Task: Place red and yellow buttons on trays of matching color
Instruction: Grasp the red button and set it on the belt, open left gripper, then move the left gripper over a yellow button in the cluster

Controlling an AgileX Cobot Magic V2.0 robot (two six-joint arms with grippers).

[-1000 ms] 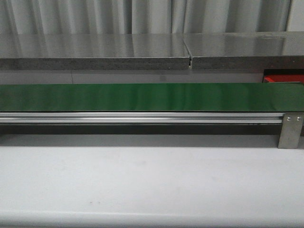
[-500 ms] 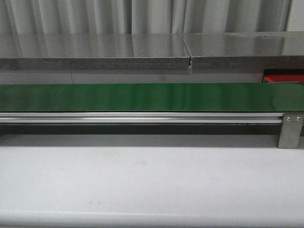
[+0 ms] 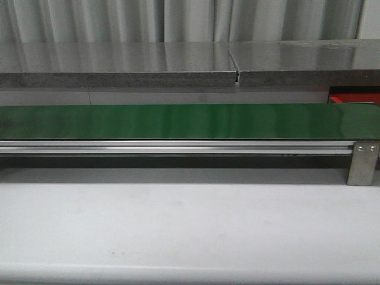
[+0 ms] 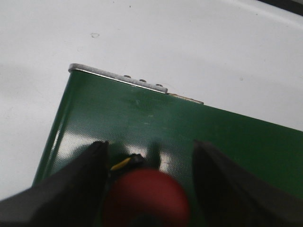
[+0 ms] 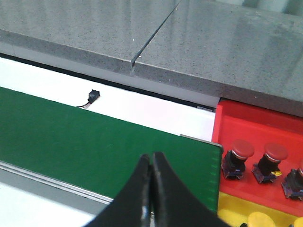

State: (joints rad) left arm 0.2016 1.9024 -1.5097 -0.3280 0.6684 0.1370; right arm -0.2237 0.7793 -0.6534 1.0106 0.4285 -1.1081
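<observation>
A long green conveyor belt (image 3: 178,121) runs across the front view from nine o'clock to three o'clock, with white table in front and a grey stone shelf (image 3: 119,62) behind; no arms or buttons show there, only a sliver of red tray (image 3: 355,98) at three o'clock. In the left wrist view, the left gripper (image 4: 147,189) has its dark fingers spread on either side of a red button (image 4: 144,198) near the belt's end; they appear to flank the cap, but whether they press on it cannot be told. In the right wrist view, the right gripper (image 5: 151,189) hangs over the belt with fingers pressed together, holding nothing. Beyond the belt's end at four o'clock, the red tray (image 5: 246,123) holds three red buttons (image 5: 239,153), and a yellow tray (image 5: 232,210) just beside it holds yellow buttons (image 5: 258,220). The likely risk is that the left fingers close off-centre, so the rounded button cap squirts out or tips, or the belt carries it away.
</observation>
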